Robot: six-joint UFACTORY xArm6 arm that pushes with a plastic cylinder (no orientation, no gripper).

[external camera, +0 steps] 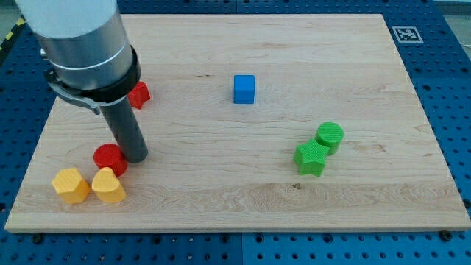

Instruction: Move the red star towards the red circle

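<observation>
Rod rather than hand is what this arm ends in, so nothing opens or closes and nothing is held; my tip [135,156] sits low on the wooden board [243,191] at the view's left, just beside the red circle [109,158] and on that block's right; whether the tip actually touches the circle I cannot tell, since the dark rod's base and the block's edge meet in the same patch of shadow; the rod rises from there, leaning slightly towards the view's upper left, into a broad grey cylinder with a black collar that fills the view's top-left corner

Red star [138,94] lies above the tip, partly hidden behind the collar, so only its right side shows and its shape is hard to make out; it is apart from the red circle, with the rod standing between the 2

Below the red circle, near the board's bottom-left edge, 2 yellow blocks sit side by side: a yellow hexagon-like block [71,185] on the left and a yellow heart-like block [109,186] just beside it, the latter close under the circle

Well apart, a blue cube [244,89] stands near the board's middle top; at the view's right a green star [311,158] touches a green cylinder [330,136] set just above and to its right
</observation>
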